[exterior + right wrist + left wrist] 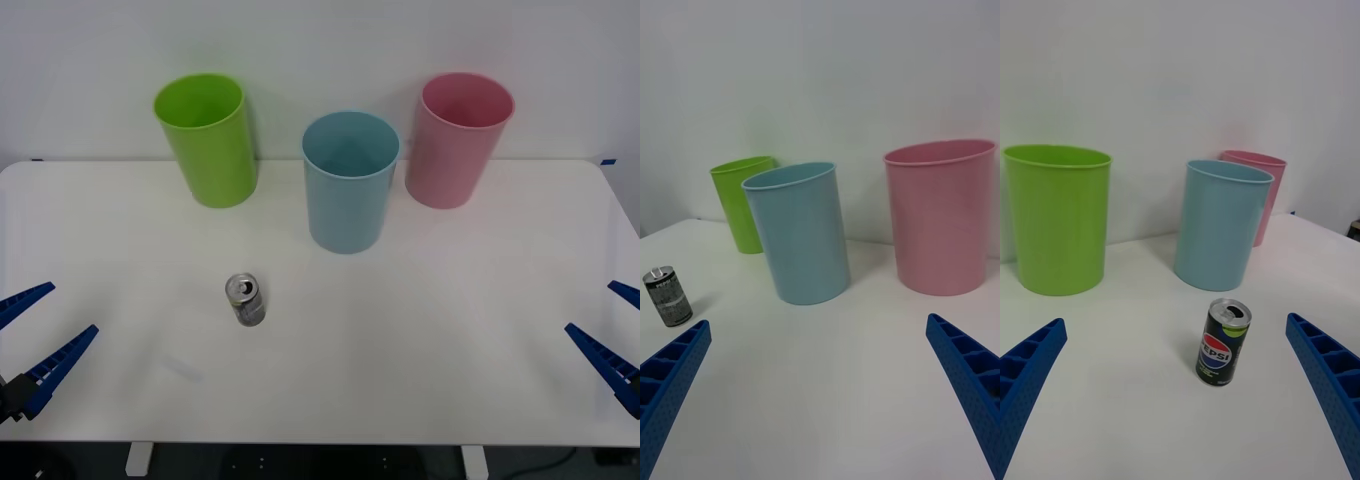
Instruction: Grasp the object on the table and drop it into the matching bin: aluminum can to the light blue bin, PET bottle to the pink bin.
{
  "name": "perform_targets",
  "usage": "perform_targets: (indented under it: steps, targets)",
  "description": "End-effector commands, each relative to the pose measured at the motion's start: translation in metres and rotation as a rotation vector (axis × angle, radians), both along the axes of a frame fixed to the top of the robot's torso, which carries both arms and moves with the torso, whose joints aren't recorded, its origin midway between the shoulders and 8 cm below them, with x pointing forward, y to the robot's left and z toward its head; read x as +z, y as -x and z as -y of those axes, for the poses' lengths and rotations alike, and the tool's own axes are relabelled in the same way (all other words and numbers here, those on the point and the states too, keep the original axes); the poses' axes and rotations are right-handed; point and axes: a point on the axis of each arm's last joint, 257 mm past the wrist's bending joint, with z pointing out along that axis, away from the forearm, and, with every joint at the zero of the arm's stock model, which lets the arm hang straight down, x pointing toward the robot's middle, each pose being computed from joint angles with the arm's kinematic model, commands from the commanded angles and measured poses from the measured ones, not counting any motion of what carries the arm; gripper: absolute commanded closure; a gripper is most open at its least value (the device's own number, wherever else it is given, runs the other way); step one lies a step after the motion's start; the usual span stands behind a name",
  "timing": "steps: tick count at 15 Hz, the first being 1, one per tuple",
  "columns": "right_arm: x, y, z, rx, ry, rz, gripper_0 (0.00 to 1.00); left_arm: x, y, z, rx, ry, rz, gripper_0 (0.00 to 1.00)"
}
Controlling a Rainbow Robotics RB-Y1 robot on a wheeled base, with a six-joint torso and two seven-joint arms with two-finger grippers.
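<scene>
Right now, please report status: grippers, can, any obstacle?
Left gripper and right gripper open, raised at table edges. Aluminum can upright, untouched, before light blue bin. Path clear.

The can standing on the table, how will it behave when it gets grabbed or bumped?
The aluminum can stands upright, short and narrow, so a sideways bump would probably tip it and let it roll. Its opened top suggests it is light. The smooth wall may slip or dent.

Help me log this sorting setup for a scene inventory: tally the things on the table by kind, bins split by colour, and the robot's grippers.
Lime green bin: 1
Light blue bin: 1
Pink bin: 1
Aluminum can, upright: 1
Grippers, both open: left gripper and right gripper: 2
Total: 6, four of them on the table.
</scene>
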Motion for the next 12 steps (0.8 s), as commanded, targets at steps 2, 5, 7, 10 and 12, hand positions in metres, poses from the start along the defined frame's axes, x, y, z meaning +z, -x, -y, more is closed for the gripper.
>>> perform_targets:
  steps: [2,5,7,10,12]
  targets:
    - [0.0,0.0,0.0,0.0,0.0,0.0,0.0,-0.006,0.0,0.004,0.002,0.024,-0.009,0.0]
    - [0.0,0.0,0.0,0.0,0.0,0.0,0.0,-0.004,-0.001,0.01,-0.007,0.041,-0.001,0.0]
    - [0.0,0.0,0.0,0.0,0.0,0.0,0.0,-0.005,0.0,0.009,-0.005,0.039,-0.003,0.0]
    - [0.0,0.0,0.0,0.0,0.0,0.0,0.0,-0.018,0.007,0.006,0.006,0.014,-0.028,0.0]
    - [0.0,0.0,0.0,0.0,0.0,0.0,0.0,-0.03,0.011,0.006,0.013,-0.011,-0.054,0.0]
